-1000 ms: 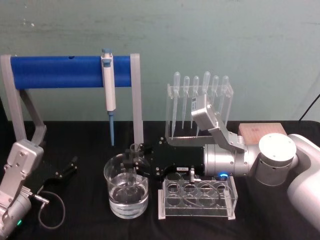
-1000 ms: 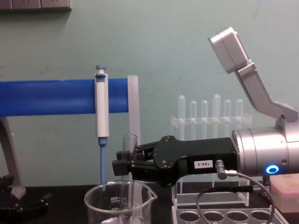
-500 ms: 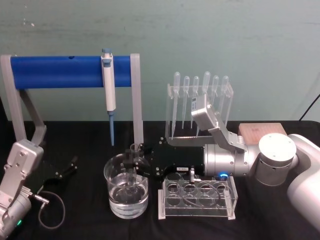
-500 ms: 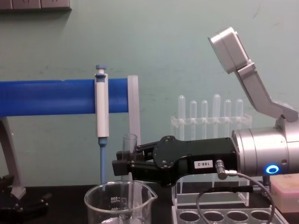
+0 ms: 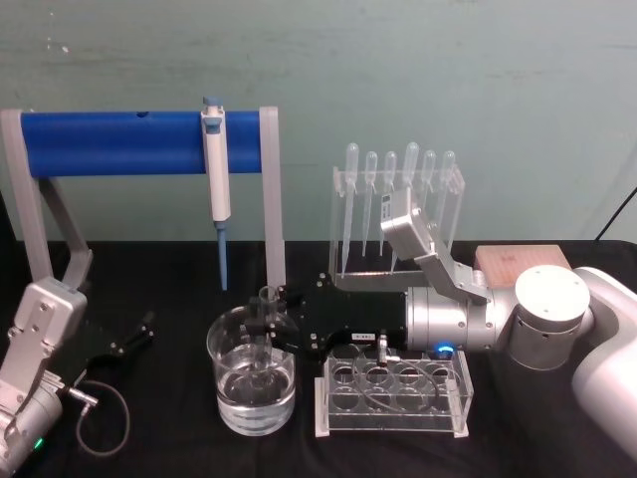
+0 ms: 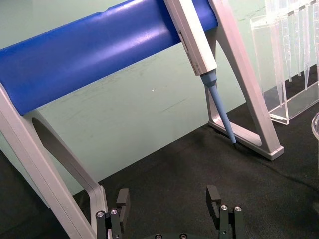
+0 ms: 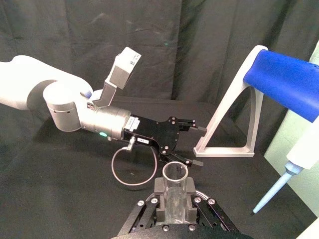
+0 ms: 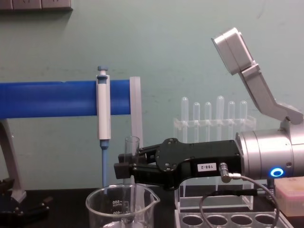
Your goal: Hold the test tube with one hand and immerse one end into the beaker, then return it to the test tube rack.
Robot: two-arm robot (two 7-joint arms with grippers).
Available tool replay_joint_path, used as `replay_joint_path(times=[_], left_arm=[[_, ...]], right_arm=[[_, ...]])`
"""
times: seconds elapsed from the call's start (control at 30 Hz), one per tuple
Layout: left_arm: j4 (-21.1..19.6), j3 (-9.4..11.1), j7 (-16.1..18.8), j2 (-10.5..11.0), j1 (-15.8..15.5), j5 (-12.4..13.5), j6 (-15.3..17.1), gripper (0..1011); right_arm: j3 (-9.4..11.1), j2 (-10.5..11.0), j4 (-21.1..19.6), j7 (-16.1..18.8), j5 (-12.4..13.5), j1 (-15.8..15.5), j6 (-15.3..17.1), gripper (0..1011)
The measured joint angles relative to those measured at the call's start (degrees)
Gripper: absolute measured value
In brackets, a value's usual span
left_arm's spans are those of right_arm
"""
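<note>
Your right gripper (image 5: pixel 265 327) pinches the test tube (image 8: pixel 131 145) just below its mouth, holding it upright with its lower end down inside the beaker (image 5: pixel 221 383), just left of the test tube rack (image 5: pixel 393 416). Your left gripper (image 6: pixel 168 199) sits low at the table's (image 5: pixel 169 438) left side, fingers spread.

A black-covered table (image 5: pixel 179 458) carries the beaker (image 5: pixel 252 383) with the test tube rack (image 5: pixel 392 393) just beside it. Behind stand a blue-barred frame (image 5: pixel 144 144), pipette holder (image 5: pixel 398 214) and wooden block (image 5: pixel 522 261).
</note>
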Motion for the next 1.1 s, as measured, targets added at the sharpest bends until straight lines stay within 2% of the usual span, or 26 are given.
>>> replay_joint_path(times=[1.1], left_arm=[[0.00, 0.00, 0.00, 0.00, 0.00, 0.00, 0.00, 1000]], right_arm=[[0.00, 0.00, 0.00, 0.00, 0.00, 0.00, 0.00, 225]])
